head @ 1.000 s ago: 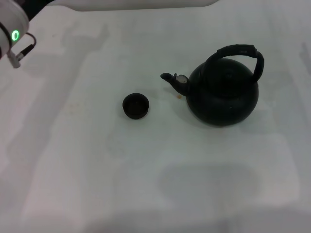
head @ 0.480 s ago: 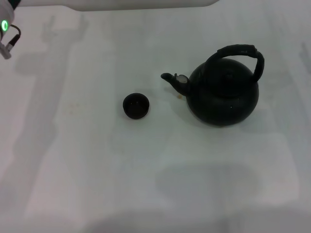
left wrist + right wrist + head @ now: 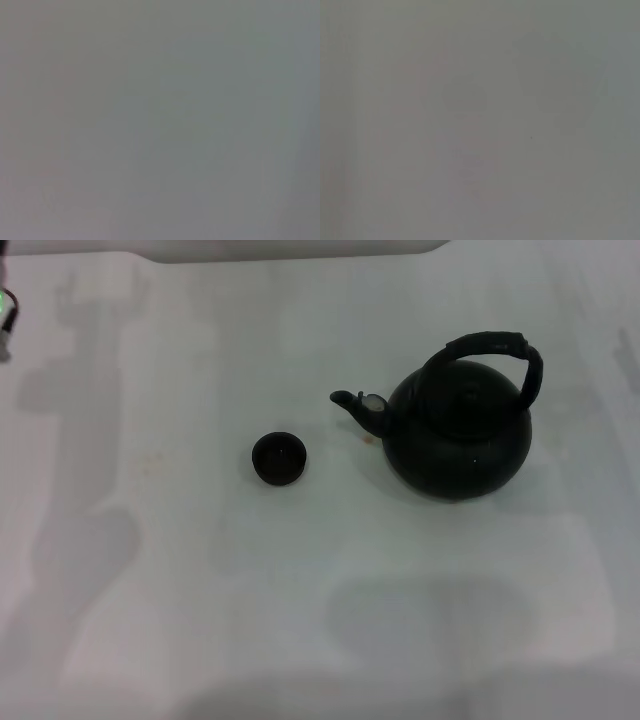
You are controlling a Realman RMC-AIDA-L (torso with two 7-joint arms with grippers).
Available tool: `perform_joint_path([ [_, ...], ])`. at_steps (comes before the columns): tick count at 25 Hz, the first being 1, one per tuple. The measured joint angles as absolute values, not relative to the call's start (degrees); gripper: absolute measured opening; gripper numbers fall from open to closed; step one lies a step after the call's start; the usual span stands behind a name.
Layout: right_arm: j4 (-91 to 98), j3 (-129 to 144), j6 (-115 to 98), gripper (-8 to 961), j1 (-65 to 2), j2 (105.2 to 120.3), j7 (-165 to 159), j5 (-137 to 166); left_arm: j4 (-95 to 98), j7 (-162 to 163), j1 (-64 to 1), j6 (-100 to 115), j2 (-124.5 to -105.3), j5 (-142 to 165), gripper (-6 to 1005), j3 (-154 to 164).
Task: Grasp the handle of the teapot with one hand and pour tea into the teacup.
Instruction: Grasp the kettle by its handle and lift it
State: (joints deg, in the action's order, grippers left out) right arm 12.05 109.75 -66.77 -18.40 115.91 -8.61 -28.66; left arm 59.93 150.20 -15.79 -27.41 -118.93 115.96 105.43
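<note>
The round matte-black teapot [image 3: 458, 435] stands upright on the white table [image 3: 300, 590] at the right of the head view, its short spout [image 3: 358, 406] pointing left. Its black ribbed handle [image 3: 492, 355] arches over the top. The tiny black teacup [image 3: 279, 458] stands to the left of the spout, apart from it. No tea stream shows. Only a sliver of the left arm [image 3: 5, 315] shows at the far left edge, far from both objects. Neither gripper is in view. Both wrist views show only blank grey surface.
A small brownish spot [image 3: 368, 439] lies on the table under the spout. The table's far edge [image 3: 290, 252] runs along the top of the head view. Arm shadows fall on the table's left side.
The left arm has drawn back to the upper left, almost out of the head view. The teapot and teacup have not moved.
</note>
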Motion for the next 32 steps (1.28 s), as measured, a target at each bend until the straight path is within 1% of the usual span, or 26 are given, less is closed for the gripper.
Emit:
perform_joint_path([
  [4, 12.03, 109.77, -66.72, 872, -18.34, 115.93, -8.62, -28.75, 52.38, 162.2, -16.06, -44.43, -118.87, 119.99, 879, 113.98],
  [6, 12.03, 109.77, -66.7, 872, -18.29, 115.93, -8.7, -28.78, 48.68, 166.21, -16.4, -49.61, -118.88, 120.37, 880, 116.69],
  [13, 12.38, 109.49, -70.19, 872, -17.44, 115.9, -12.21, -28.82, 42.8, 170.45, -15.86, -52.5, -119.11, 120.42, 880, 120.14],
  [15, 11.93, 110.43, -74.91, 872, -16.57, 115.64, -20.65, -28.46, 40.23, 171.26, -15.41, -55.66, -119.17, 120.2, 880, 123.04],
  [20, 11.85, 112.31, -76.16, 871, -14.36, 115.44, -32.18, -28.2, 37.87, 171.4, -14.46, -60.86, -119.18, 120.2, 879, 126.75],
  [25, 10.68, 117.49, -79.26, 871, -12.12, 115.4, -34.2, -24.14, 35.39, 171.54, -14.71, -64.95, -119.18, 120.23, 878, 128.76],
  [32, 8.99, 119.81, -83.4, 871, -11.75, 115.45, -34.56, -13.27, 33.79, 172.43, -15.11, -64.88, -119.18, 120.23, 879, 128.88],
])
